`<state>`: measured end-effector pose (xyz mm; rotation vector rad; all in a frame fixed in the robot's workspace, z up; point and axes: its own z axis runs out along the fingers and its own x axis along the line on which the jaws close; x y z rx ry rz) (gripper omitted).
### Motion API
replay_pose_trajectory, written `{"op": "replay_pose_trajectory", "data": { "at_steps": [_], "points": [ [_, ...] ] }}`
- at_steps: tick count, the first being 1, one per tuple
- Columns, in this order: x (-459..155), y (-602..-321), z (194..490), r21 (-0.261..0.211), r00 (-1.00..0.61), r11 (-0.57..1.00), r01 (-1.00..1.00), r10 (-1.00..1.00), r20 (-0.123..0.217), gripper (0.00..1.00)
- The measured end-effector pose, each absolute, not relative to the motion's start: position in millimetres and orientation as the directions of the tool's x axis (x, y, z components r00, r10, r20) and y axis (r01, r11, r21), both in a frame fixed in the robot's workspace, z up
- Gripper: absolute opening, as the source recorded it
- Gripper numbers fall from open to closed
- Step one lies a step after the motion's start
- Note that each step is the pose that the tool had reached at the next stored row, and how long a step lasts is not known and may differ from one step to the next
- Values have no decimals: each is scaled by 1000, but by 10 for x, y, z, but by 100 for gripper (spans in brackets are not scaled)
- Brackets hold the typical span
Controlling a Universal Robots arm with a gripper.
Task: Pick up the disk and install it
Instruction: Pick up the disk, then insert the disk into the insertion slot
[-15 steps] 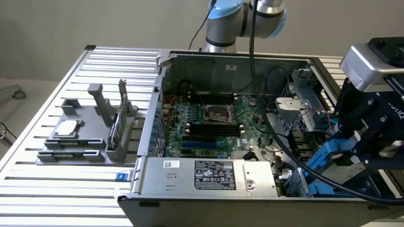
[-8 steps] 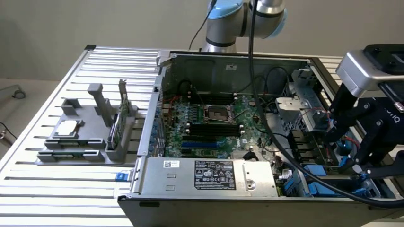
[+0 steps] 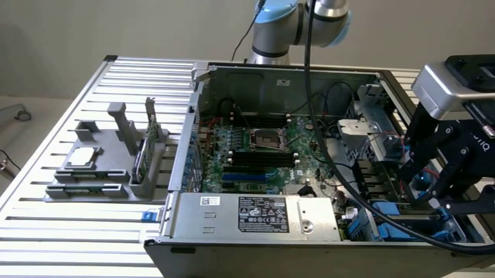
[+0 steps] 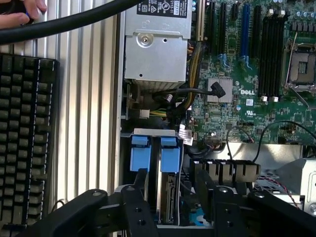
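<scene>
The disk [image 4: 167, 205] stands on edge in the drive bay at the front corner of the open computer case [image 3: 255, 217]. Its silver-grey edge and connector face the wrist camera, and a blue carrier tab [image 4: 170, 157] tops it. A second blue tab [image 4: 139, 157] sits right beside it. My gripper [image 4: 173, 177] straddles the disk, with black fingers [image 4: 142, 190] on either side of it and small gaps showing, so it is open. In the exterior view the gripper [image 3: 433, 200] hangs over the blue carriers [image 3: 390, 225] at the case's front, on the exterior view's right.
A thick black cable [image 4: 74, 19] runs from the wrist across the power supply [image 4: 157, 47]. The motherboard [image 4: 247, 74] fills the case floor. A keyboard [image 4: 24, 138] and a person's hand [image 4: 19, 10] lie beside the case. A grey fixture [image 3: 101, 165] holds a chip and a green card.
</scene>
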<state>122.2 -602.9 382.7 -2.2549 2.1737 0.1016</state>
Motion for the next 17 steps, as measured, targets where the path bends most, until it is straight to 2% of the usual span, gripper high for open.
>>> {"op": "replay_pose_trajectory", "data": {
  "at_steps": [1, 2, 3, 4, 17],
  "points": [
    [1221, -6029, 3827, 39, 36, -38, -999, -998, -52, 50],
    [1222, -6029, 3827, 39, 35, -38, -999, -998, -52, 44],
    [1222, -6029, 3827, 39, 36, -38, -999, -998, -52, 44],
    [1222, -6029, 3827, 39, 36, -38, -999, -998, -52, 37],
    [1222, -6029, 3827, 39, 36, -38, -999, -998, -52, 37]
  ]
}}
